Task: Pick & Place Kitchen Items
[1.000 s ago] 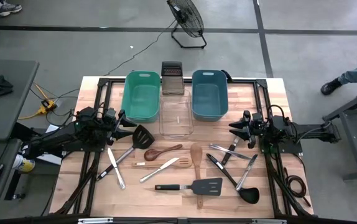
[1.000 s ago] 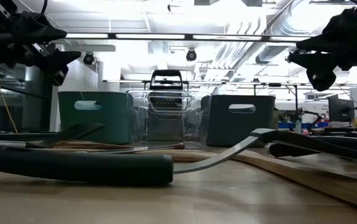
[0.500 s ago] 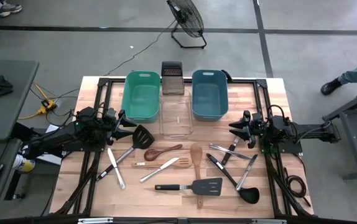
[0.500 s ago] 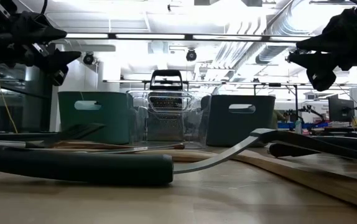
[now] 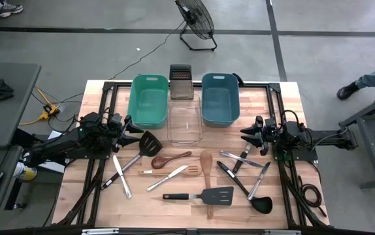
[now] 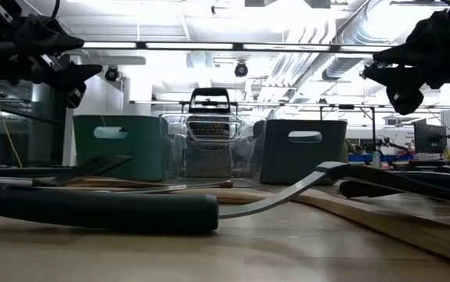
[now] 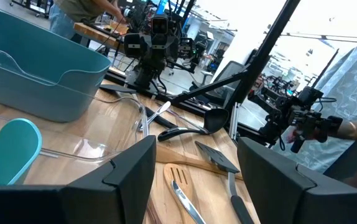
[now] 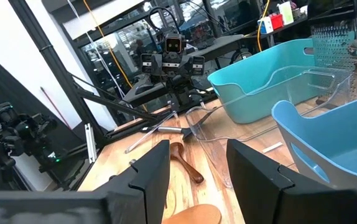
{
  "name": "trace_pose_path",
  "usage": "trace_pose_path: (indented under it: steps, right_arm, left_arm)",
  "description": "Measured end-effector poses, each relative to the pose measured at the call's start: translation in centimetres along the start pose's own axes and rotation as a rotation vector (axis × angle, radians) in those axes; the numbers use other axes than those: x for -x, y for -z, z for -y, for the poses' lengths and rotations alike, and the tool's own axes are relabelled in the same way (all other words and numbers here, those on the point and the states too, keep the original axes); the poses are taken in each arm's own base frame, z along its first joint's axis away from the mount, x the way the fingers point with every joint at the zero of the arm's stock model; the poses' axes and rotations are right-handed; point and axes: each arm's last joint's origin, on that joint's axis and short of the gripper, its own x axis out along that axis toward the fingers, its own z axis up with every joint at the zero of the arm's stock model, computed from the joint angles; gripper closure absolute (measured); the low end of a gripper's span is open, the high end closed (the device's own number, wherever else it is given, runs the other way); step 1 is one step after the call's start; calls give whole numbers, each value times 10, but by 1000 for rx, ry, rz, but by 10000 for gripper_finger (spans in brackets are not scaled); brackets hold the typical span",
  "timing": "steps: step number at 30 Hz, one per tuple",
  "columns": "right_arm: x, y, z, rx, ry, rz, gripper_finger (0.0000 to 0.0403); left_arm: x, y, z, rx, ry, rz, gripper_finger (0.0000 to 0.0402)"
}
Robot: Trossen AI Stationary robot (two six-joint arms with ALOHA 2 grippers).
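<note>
We see the kitchen items spread across the near half of the wooden counter (image 5: 76, 196), none of them lifted. A black slotted turner (image 5: 143, 147) lies on the left, close to the left end effector (image 5: 128, 125), with a silver knife lying by its handle. Toward the middle lie a dark wooden spoon (image 5: 170, 158), a pale slotted wooden spatula (image 5: 174, 172), a silver knife (image 5: 166, 179) slanting across it, and a wooden spoon (image 5: 206, 163) pointing toward the near edge. A second black turner (image 5: 204, 195) lies across that spoon's handle. On the right, silver knives (image 5: 243, 158) and a black ladle (image 5: 256, 193) lie among several dark-handled tools that overlap each other.

Behind the utensils, a teal tub (image 5: 147, 100), a clear tub (image 5: 185, 122) and a blue tub (image 5: 219, 98) stand in a row, with a steel box grater (image 5: 181, 82) upright between the two coloured tubs, behind the clear one.

The left end effector hovers at the counter's left side, above the surface; in the left wrist view its fingers (image 7: 125, 169) stand apart with nothing between them. The right end effector (image 5: 251, 132) hovers at the right side, near the knives, and its fingers (image 8: 150, 171) are likewise parted and grasp nothing.
</note>
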Motion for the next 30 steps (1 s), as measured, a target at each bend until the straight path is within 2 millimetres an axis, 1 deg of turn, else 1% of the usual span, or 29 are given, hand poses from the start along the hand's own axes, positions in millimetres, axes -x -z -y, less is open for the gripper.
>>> trace_pose_path:
  steps: [8, 15, 20, 23, 27, 30]
  right_arm:
    - [0, 0, 0, -4, -2, -1, 251]
    - [0, 0, 0, -136, -8, -5, 251]
    - [0, -1, 1, -167, 38, 24, 251]
    - [0, -1, 1, -170, 37, 23, 251]
    - [0, -1, 0, -234, 3, 3, 251]
    - [1, -4, -1, -265, 27, -40, 251]
  left_arm:
    - [0, 0, 0, 0, 0, 0, 178]
    - [0, 0, 0, 0, 1, 0, 178]
    - [0, 0, 0, 0, 0, 0, 178]
    - [0, 0, 0, 0, 0, -1, 178]
    - [0, 0, 0, 0, 0, 0, 178]
    - [0, 0, 0, 0, 0, 0, 178]
